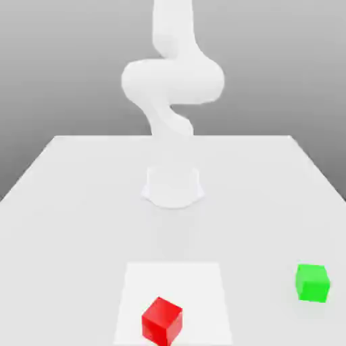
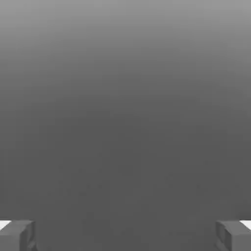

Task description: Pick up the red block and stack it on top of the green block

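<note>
Tool [image 2: 125, 235] stood wide open, holding nothing (fingertips [image 2: 17, 235] far apart); red block [image 1: 162, 320] and green block [image 1: 312, 282] sat apart on the table [image 1: 67, 203].

Two blocks sit well apart on the tabletop [image 1: 81, 203]: the red block [image 1: 162, 320] toward the exterior view's left, the green block [image 1: 313, 282] right, both before the arm's base [image 1: 173, 186].

Flat, even light, no hard shadows or glare. White arm [image 1: 172, 88] blows out against white table [image 1: 67, 203] (soft edges throughout). Hand view dim grey gradient.
</note>
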Available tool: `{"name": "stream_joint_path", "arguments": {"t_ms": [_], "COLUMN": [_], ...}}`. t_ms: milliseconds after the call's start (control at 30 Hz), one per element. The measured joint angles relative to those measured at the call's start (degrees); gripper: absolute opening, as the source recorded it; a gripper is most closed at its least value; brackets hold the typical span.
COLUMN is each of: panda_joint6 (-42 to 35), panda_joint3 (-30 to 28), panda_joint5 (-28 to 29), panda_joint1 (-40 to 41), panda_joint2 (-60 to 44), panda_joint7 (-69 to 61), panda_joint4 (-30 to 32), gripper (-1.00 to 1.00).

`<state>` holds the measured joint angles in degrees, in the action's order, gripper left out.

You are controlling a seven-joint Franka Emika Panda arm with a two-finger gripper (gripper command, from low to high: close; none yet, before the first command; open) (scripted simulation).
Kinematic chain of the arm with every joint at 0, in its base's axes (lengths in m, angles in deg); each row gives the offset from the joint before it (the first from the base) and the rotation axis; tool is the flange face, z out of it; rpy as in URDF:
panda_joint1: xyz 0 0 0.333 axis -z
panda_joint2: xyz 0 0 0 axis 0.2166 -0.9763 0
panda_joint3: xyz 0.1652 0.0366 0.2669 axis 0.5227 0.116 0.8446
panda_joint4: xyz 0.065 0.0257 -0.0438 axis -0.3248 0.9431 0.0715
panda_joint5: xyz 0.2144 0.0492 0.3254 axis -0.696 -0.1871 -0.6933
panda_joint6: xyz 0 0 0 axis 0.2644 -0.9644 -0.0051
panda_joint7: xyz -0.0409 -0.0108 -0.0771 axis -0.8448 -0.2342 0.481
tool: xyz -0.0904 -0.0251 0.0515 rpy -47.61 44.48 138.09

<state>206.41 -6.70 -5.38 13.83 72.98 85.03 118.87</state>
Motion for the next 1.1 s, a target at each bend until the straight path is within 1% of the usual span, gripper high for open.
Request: {"name": "stream_joint_path", "arguments": {"t_ms": [267, 500, 800, 967, 1000, 1100], "panda_joint6": [6.47, 12.01, 19.12, 26.82, 28.16, 28.2], "panda_joint3": [2.84, 3.95, 3.42, 2.19, 1.94, 1.95], "panda_joint5": [0.65, 2.06, 2.34, 3.23, 3.48, 3.51], "panda_joint1": [3.59, 5.25, 5.45, 4.5, 4.3, 4.31], "panda_joint2": [-16.95, -31.51, -50.16, -60.53, -62.15, -62.15], "panda_joint7": [9.08, 17.46, 27.16, 28.99, 29.2, 29.22], "panda_joint4": [2.98, 5.53, 8.81, 7.95, 7.71, 7.71], "gripper": [0.0, 0.0, 0.0, 0.0, -1.0, -1.0]}}
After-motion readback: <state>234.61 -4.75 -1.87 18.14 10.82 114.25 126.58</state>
